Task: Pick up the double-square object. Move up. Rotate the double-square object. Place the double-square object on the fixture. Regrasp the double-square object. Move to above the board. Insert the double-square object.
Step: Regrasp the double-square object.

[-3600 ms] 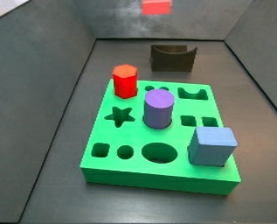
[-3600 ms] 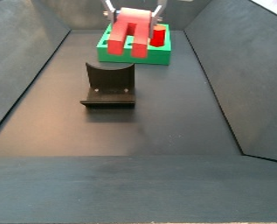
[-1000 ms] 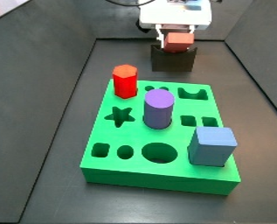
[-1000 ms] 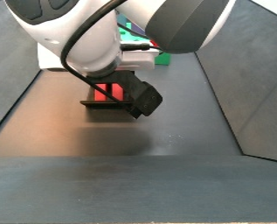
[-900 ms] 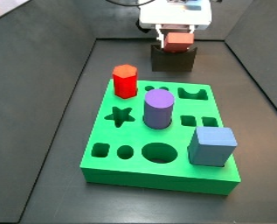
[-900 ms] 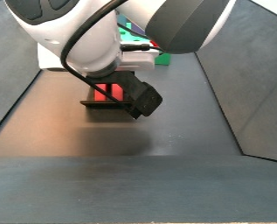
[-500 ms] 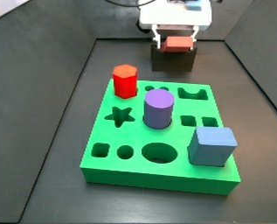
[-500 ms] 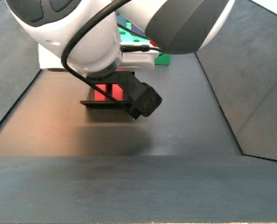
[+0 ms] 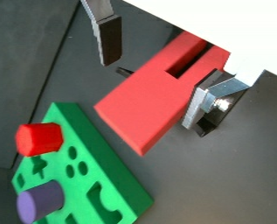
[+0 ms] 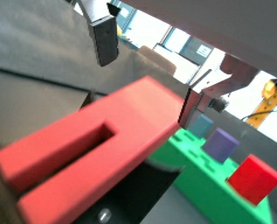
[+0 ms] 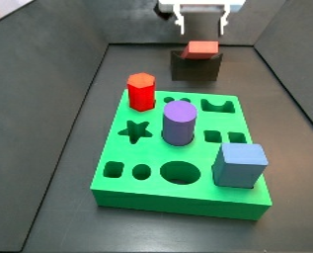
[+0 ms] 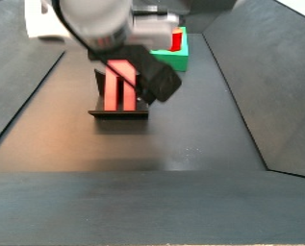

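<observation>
The double-square object, a long red block with a middle notch, lies across the top of the dark fixture at the back of the floor. From the opposite side it shows as a red block leaning on the fixture. My gripper hangs open just above it, holding nothing. In both wrist views the block sits between the spread fingers, with a clear gap to one of them. The green board lies in front of the fixture.
On the board stand a red hexagonal prism, a purple cylinder and a blue cube. Sloping dark walls close in the floor on both sides. My arm's bulk hangs over the fixture.
My gripper has let go of the double-square object and risen. The block stays resting on the fixture. Half a second ago the fingers were still down around it.
</observation>
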Controlling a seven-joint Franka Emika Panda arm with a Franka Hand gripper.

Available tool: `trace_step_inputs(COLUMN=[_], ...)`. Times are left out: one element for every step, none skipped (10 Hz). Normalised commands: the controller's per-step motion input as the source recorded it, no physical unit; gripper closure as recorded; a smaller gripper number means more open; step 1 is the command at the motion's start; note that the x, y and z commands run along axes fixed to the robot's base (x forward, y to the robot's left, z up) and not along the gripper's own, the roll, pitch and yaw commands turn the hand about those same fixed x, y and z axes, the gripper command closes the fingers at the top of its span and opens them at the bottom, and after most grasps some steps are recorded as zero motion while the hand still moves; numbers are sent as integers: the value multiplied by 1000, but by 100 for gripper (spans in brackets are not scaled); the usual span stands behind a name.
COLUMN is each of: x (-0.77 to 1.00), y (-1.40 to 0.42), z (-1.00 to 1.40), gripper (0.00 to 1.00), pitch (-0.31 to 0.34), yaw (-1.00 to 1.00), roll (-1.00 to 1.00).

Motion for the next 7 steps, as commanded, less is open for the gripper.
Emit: trace_step_inputs(x=[-31, -27, -22, 10, 10, -21, -59], y=[6, 2, 6, -1000, -1000, -1000, -1000], z=[747, 505, 325, 943, 901, 870, 826], gripper=[0, 0, 0, 0, 0, 0, 0], pitch=[79, 89, 89, 90, 89, 79, 72], yaw=[19, 3, -11, 18, 17, 16, 15], roll=[49, 46, 39, 1000, 1000, 1000, 1000])
